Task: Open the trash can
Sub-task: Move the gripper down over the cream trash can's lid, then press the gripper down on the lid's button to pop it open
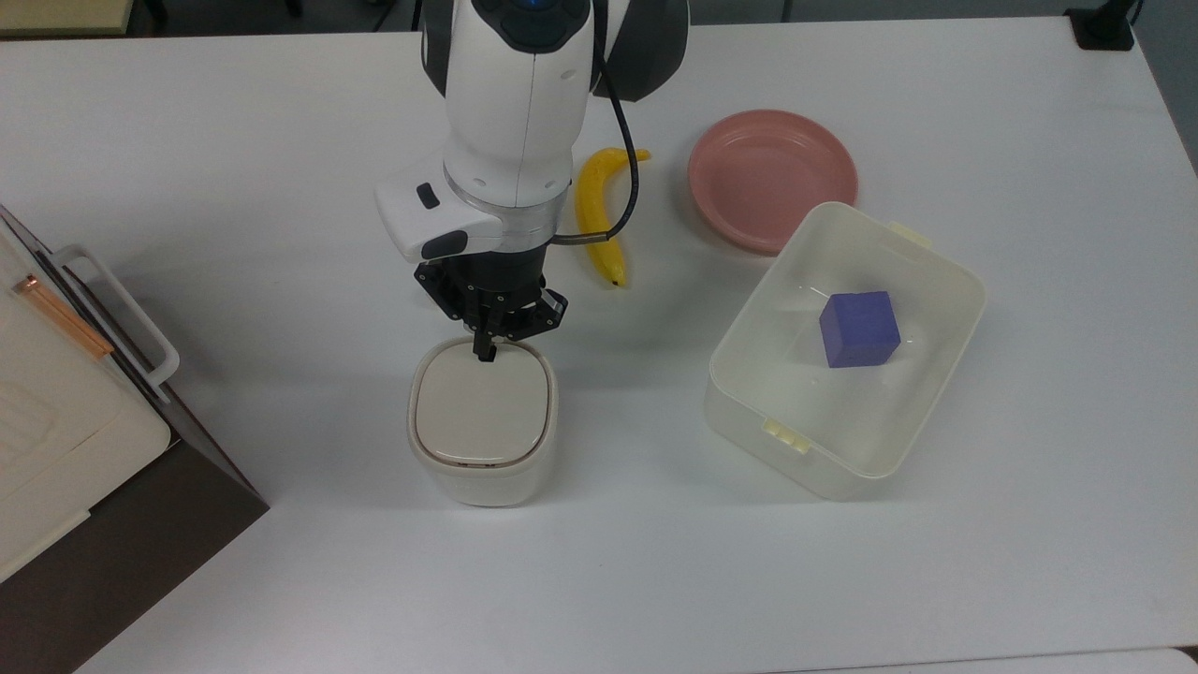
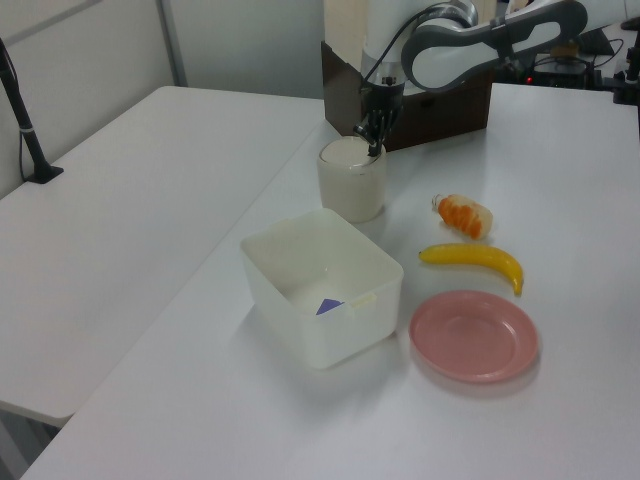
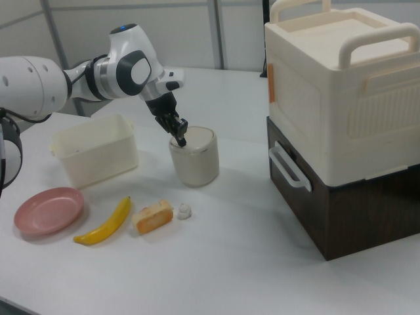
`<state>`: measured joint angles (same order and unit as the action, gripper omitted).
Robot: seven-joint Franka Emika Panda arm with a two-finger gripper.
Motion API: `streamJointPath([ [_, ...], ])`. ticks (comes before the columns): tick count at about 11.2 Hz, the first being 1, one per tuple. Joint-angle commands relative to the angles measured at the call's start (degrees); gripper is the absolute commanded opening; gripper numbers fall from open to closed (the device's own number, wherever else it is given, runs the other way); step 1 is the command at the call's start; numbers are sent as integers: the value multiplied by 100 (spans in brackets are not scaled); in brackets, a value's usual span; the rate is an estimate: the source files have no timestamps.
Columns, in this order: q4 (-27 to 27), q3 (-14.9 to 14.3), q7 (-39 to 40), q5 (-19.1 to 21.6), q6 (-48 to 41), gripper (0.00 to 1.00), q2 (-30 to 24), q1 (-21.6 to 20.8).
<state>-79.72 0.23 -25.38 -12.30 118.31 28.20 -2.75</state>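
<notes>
Low centre of your top view, the trash can (image 1: 482,426) stands on the white counter (image 1: 281,562), its beige lid down. Your claw (image 1: 485,354) sits with its fingers drawn together, tips on the lid's far rim. To the right lies the translucent tub (image 1: 847,351), farther back the banana (image 1: 595,213). No readable writing anywhere.
</notes>
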Motion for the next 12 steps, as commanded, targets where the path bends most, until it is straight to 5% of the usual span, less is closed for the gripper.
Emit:
streamJointPath([
  [1, 97, 21, -239, -114, 96, 0, 54, -6],
  [12, -8, 30, -819, -721, 527, 0, 283, -24],
])
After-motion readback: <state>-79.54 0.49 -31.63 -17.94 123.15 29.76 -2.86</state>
